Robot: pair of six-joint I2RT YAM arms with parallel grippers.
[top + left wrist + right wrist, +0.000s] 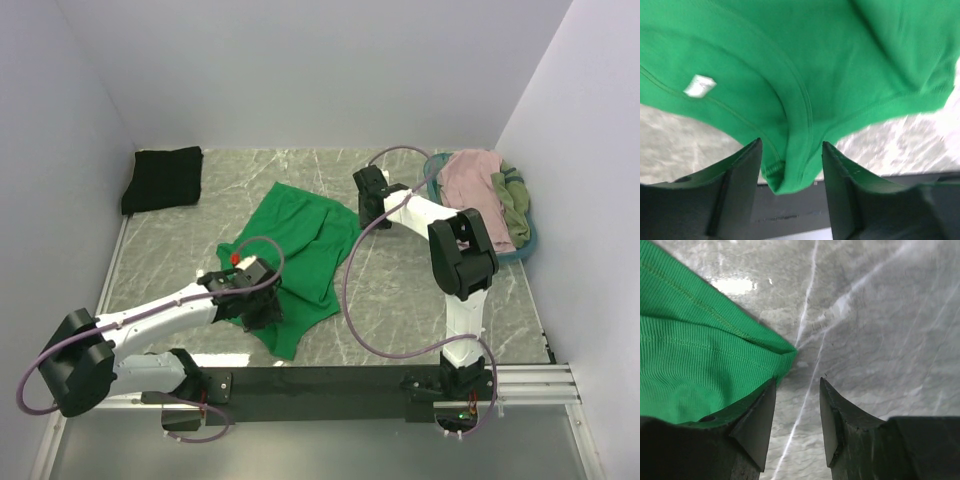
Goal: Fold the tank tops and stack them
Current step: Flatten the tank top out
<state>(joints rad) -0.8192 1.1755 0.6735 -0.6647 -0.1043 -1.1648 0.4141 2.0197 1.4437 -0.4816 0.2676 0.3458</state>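
Note:
A bright green tank top lies crumpled on the marble table at centre. My left gripper is over its near left part. In the left wrist view the left gripper stands open with a bunched green strap lying beyond the fingers, not pinched. My right gripper is at the top's far right corner. In the right wrist view the right gripper is open over bare table, with the green corner beside its left finger. A folded black tank top lies at the back left.
A teal oval basket at the back right holds a dusty pink top and an olive top. White walls close in the table on three sides. A black rail runs along the near edge.

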